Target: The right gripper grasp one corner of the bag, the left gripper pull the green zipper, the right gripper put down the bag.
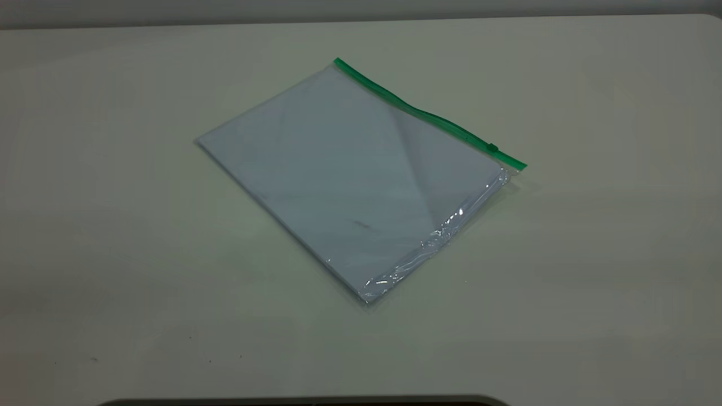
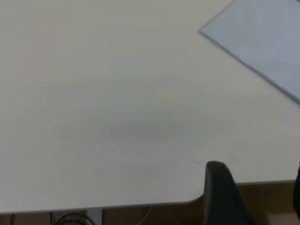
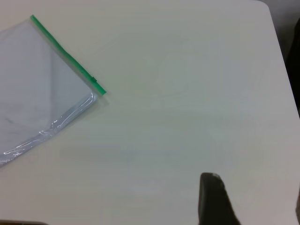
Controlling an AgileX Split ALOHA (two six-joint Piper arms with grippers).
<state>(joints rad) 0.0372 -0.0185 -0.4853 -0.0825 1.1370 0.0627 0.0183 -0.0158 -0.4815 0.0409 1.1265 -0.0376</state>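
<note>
The bag [image 1: 350, 175] lies flat on the table, a clear pouch with pale blue-white sheets inside. The green zipper [image 1: 423, 113] runs along its far right edge, with the slider tab [image 1: 492, 148] close to the corner of the bag [image 1: 518, 165]. Neither arm shows in the exterior view. My left gripper [image 2: 255, 171] is open and empty over the table's edge, far from a plain corner of the bag [image 2: 262, 42]. My right gripper [image 3: 253, 190] is open and empty over bare table, well away from the bag [image 3: 37, 93], its zipper [image 3: 65, 54] and green corner [image 3: 102, 92].
The pale table [image 1: 592, 254] carries only the bag. Its edge [image 2: 140, 205] runs just under my left gripper, with cables below. The table's rounded corner [image 3: 268, 5] shows in the right wrist view. A dark rim [image 1: 304, 401] lies along the near side.
</note>
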